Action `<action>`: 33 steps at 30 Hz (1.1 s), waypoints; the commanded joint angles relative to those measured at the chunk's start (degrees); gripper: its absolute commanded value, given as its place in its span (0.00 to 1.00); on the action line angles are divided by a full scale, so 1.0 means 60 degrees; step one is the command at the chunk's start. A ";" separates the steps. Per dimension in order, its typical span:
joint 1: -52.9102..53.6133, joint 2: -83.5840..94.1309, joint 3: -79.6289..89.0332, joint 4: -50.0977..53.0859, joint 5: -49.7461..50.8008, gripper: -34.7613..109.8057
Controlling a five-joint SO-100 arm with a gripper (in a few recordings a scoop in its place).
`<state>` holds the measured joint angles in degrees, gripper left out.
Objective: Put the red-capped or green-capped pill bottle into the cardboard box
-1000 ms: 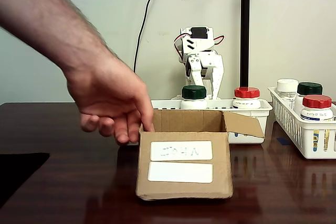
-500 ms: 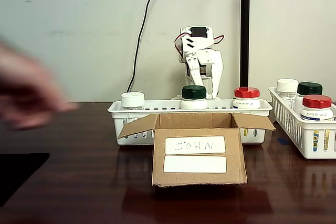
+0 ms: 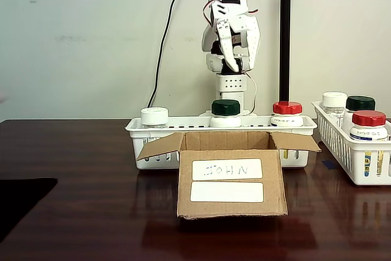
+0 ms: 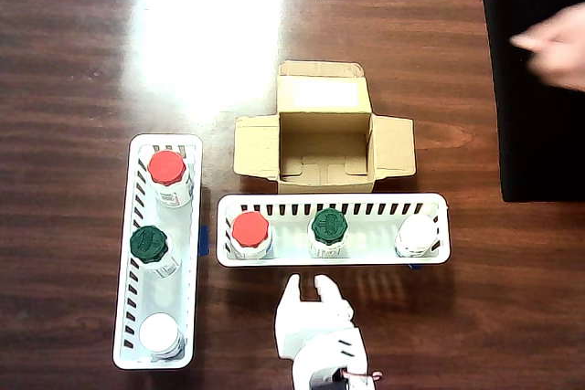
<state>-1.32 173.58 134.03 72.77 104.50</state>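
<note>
The pill bottle (image 4: 328, 230) stands untouched mid-basket (image 4: 430, 203), between a red-capped and a white-capped one, just behind the open, empty box (image 4: 324, 148). The gripper (image 4: 308, 294) hovers near it, jaws slightly parted and empty, so the reach has barely begun; next it must descend over the green cap.

**Open box, crowded basket: the lanes around a tabletop sorting job**

The cardboard box (image 4: 324, 154) lies with its flaps spread and its interior bare, open from above. Just behind it, a white basket (image 4: 333, 204) holds a red-capped bottle (image 4: 249, 229), the pill bottle (image 4: 328, 226) and a white-capped bottle (image 4: 418, 233), with gaps between their caps. The gripper (image 4: 305, 291) hangs above the bare table behind that basket. A second basket (image 4: 157, 142) flanks one side; a person's hand (image 4: 556, 41) hovers near the far corner.
</note>
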 commanded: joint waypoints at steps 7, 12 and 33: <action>0.0264 -0.3486 -0.2476 -0.1069 0.0293 0.60; -0.0073 -0.4907 -0.2988 -0.2007 -0.0044 0.60; 0.0029 -0.6548 -0.3882 -0.2607 0.0439 0.60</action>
<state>-1.41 133.77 113.91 58.10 105.82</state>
